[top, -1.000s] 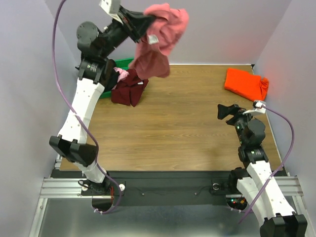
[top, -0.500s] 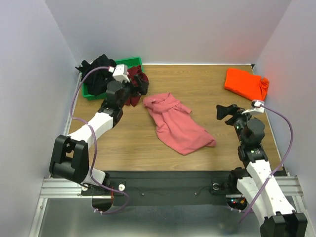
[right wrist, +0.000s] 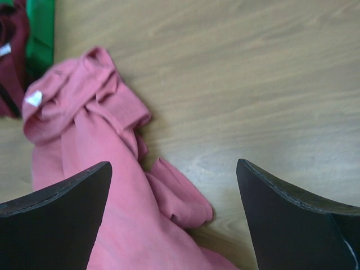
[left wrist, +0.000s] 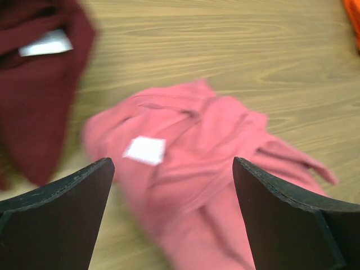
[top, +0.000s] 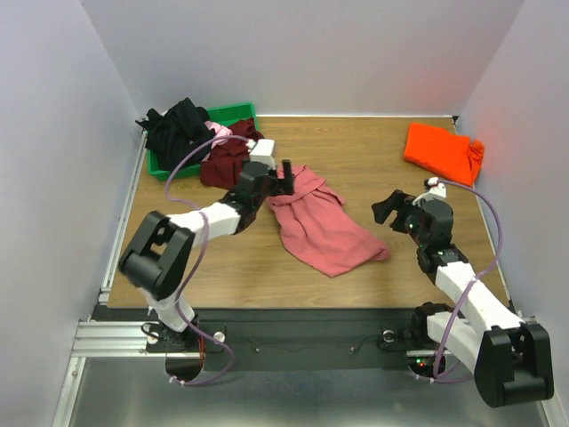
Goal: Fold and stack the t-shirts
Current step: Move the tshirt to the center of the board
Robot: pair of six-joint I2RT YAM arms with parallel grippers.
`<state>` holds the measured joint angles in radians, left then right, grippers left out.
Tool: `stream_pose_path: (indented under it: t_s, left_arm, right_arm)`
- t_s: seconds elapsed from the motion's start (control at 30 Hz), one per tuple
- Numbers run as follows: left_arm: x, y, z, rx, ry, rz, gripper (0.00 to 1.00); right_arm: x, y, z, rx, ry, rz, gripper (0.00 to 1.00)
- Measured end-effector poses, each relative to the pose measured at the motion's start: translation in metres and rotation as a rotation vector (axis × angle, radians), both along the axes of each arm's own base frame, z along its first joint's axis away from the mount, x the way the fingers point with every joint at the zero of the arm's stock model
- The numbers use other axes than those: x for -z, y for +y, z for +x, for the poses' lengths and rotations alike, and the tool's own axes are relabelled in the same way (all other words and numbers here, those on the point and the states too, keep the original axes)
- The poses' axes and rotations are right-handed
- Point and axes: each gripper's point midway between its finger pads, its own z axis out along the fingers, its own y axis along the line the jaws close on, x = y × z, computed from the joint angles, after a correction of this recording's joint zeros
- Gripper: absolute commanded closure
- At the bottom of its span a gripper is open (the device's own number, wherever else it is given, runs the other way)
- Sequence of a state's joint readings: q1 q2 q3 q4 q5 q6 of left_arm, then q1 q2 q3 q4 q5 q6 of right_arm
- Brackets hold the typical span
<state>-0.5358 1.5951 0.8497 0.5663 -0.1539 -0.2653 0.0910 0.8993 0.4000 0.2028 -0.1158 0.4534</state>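
Left gripper gapes wide and empty above the crumpled, soft salmon-pink t-shirt; its white label is unreadably blurred. Right gripper is equally wide and empty.

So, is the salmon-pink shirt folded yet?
Not folded. The salmon-pink shirt lies loosely crumpled on the table, bunched and creased, with its white neck label exposed.

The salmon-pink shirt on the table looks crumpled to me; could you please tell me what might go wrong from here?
1. The salmon-pink shirt lies bunched with overlapping folds, so the open left gripper might pinch several layers and fail to spread it flat.
2. The maroon shirt lies close beside its collar end and could get snagged too.
3. The open right gripper faces a rolled edge, which may slip out.
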Motion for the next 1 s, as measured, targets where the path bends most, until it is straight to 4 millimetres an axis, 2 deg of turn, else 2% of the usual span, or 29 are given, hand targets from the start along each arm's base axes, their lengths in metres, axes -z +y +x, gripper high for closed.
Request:
stream_pose_path:
  t_s: [0.1,0.17,0.3,0.4,0.57,0.63,0.67,0.8,0.9,1.0]
  left_arm:
    - [0.005,-0.054,0.008,0.104,-0.002,0.009,0.02]
    - [0.006,-0.079,0.008,0.154,-0.009,0.007,0.02]
    - [0.005,-0.133,0.005,0.267,-0.016,-0.015,0.02]
    - [0.012,-0.16,0.002,0.313,-0.008,-0.013,0.02]
    - [0.025,-0.184,0.004,0.336,0.02,0.011,0.04]
    - [0.034,-0.186,0.003,0.336,0.044,0.03,0.07]
    - [0.038,-0.187,0.002,0.336,0.054,0.038,0.13]
    - [0.053,-0.19,0.002,0.329,0.089,0.077,0.15]
    - [0.066,-0.19,0.001,0.321,0.115,0.109,0.23]
    - [0.073,-0.19,-0.001,0.319,0.131,0.128,0.37]
  right_arm:
    - [0.019,0.011,-0.004,-0.034,0.067,-0.009,0.02]
    - [0.022,0.014,-0.006,-0.043,0.08,-0.012,0.03]
    - [0.015,0.014,-0.007,-0.037,0.058,-0.013,0.02]
    - [0.007,0.013,-0.007,-0.034,0.031,-0.01,0.02]
    - [0.004,0.013,-0.008,-0.034,0.022,-0.009,0.02]
    - [0.004,0.013,-0.008,-0.034,0.022,-0.009,0.02]
    - [0.004,0.013,-0.008,-0.034,0.022,-0.009,0.02]
    - [0.006,0.013,-0.008,-0.034,0.025,-0.009,0.02]
    - [0.008,0.013,-0.009,-0.034,0.03,-0.01,0.02]
    - [0.009,0.013,-0.009,-0.034,0.033,-0.01,0.02]
